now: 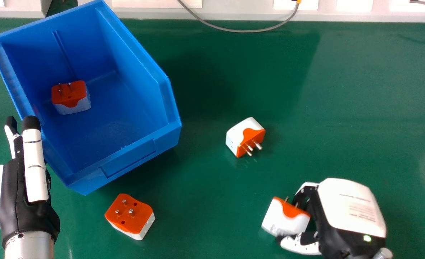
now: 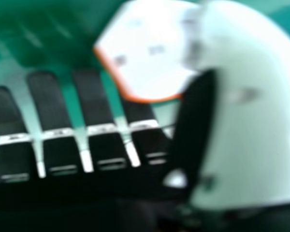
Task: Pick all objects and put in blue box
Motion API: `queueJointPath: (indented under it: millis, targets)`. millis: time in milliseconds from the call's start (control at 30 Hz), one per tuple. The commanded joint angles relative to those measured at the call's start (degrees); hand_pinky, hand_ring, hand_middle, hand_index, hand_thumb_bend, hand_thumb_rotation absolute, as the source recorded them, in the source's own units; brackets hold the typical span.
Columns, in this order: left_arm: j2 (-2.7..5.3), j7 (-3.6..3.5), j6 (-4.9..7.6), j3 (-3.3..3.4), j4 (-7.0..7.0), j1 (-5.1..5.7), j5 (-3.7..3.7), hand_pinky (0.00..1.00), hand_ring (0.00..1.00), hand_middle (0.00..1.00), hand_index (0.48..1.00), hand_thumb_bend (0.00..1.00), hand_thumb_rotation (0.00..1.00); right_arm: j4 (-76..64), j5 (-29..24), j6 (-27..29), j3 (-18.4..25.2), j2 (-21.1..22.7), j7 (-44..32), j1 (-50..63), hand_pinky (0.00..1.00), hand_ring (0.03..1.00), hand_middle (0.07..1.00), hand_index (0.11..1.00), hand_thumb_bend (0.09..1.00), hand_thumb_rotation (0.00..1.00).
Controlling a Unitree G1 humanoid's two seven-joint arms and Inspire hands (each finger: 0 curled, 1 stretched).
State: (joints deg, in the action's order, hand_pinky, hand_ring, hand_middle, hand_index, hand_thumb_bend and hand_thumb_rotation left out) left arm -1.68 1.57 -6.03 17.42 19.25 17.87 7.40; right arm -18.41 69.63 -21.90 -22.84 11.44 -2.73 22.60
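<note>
Smooth plastic box (image 1: 129, 160) beside the left hand (image 1: 19, 201), plastic adapter (image 1: 282, 217) with metal pins (image 1: 286, 199) at the right hand (image 1: 349, 208), glossy tabletop (image 1: 205, 180) beneath.

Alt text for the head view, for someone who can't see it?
Right robot hand at an orange-and-white plug adapter, lower right on a green tabletop. An open blue plastic box, upper left, holds a second adapter; a third adapter lies right of it, a fourth adapter below. Left robot hand, fingers straight, is at the box's left side.
</note>
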Motion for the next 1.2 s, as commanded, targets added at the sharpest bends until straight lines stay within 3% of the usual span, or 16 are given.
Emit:
queueJointPath:
  millis: [0, 300, 833, 1000, 1167]
  targets:
    - [-0.67, 0.14, -0.1, 0.61, 1.71, 0.2, 0.25, 1.0, 1.0, 1.0, 1.0, 0.58, 1.0, 0.03, 0.52, -0.37, -0.58, 0.61, -1.37, 0.57, 0.29, 0.366, 0.447, 0.519, 0.512, 0.0]
    - [-0.54, 0.27, -0.77, 0.39, 2.83, 0.66, -0.1, 1.0, 1.0, 1.0, 1.0, 0.58, 1.0, -0.74, 1.41, -0.6, -0.89, 1.26, -2.07, 0.67, 0.3, 0.369, 0.447, 0.524, 0.51, 0.0]
    - [-0.67, 0.21, -0.83, 0.43, 2.97, 0.73, -0.17, 1.0, 1.0, 1.0, 1.0, 0.58, 1.0, -10.99, -5.44, 2.29, 1.55, 1.34, -2.63, 4.77, 0.35, 0.422, 0.467, 0.511, 0.512, 0.0]
    - [-0.76, 0.35, -0.79, 0.5, 2.43, 0.2, -0.32, 1.0, 1.0, 1.0, 1.0, 0.58, 1.0, -18.71, -7.0, 4.95, 0.29, 0.86, -4.97, 5.27, 0.2, 0.259, 0.407, 0.507, 0.506, 0.0]
    - [-0.66, 0.53, -0.81, 0.27, 2.38, -0.07, -0.51, 1.0, 1.0, 1.0, 1.0, 0.58, 1.0, -23.02, -10.15, 9.57, -1.39, 0.08, -7.41, 1.61, 0.14, 0.193, 0.41, 0.493, 0.509, 0.0]
